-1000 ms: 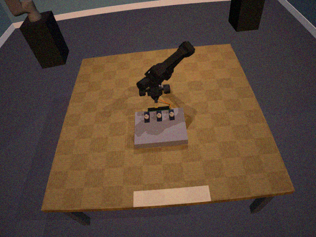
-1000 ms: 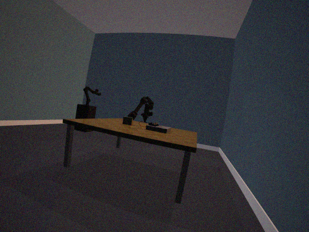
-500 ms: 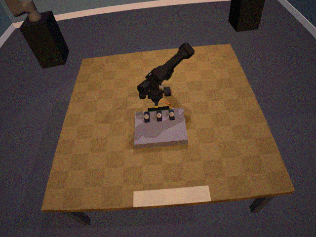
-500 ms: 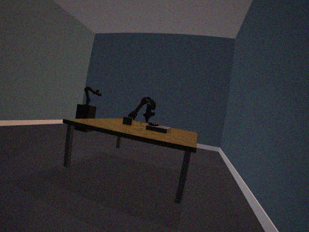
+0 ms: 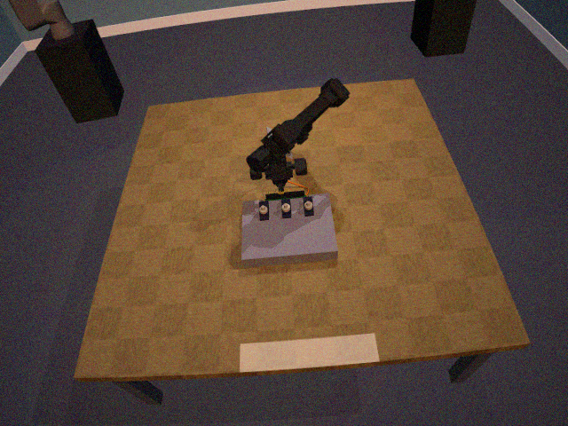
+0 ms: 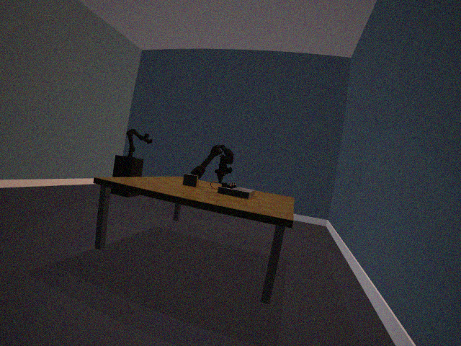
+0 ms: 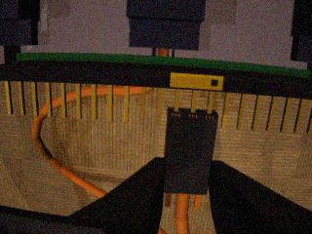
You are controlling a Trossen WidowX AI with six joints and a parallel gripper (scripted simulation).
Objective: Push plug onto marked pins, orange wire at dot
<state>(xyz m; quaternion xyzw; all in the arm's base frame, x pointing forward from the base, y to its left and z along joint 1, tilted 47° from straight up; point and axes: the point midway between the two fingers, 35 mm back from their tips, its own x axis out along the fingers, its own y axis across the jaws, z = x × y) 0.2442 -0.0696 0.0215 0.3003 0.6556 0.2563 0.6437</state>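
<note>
My gripper (image 7: 186, 170) (image 5: 280, 188) (image 6: 220, 182) is shut on the dark flat plug (image 7: 190, 146), its fingers on the plug's two sides. The plug points at the pin row, roughly square to it. The orange wire (image 7: 197, 202) is on the right, the brown wire (image 7: 168, 200) on the left. The yellow band (image 7: 190, 81) has its dark dot (image 7: 214, 83) at its right end. The three marked pins line up with the plug's holes. Their tips disappear at its front edge; whether they are inside or below it, I cannot tell. The grey holder (image 5: 287, 238) lies beyond.
Three dark blocks with pale round tops, the middle one (image 5: 286, 208) among them, stand on the holder. Unmarked pins (image 7: 241, 111) flank the plug closely. The orange lead (image 7: 36, 132) loops left beneath the row. A pale strip (image 5: 308, 352) lies at the table edge. A dark box (image 6: 190, 180) stands nearby.
</note>
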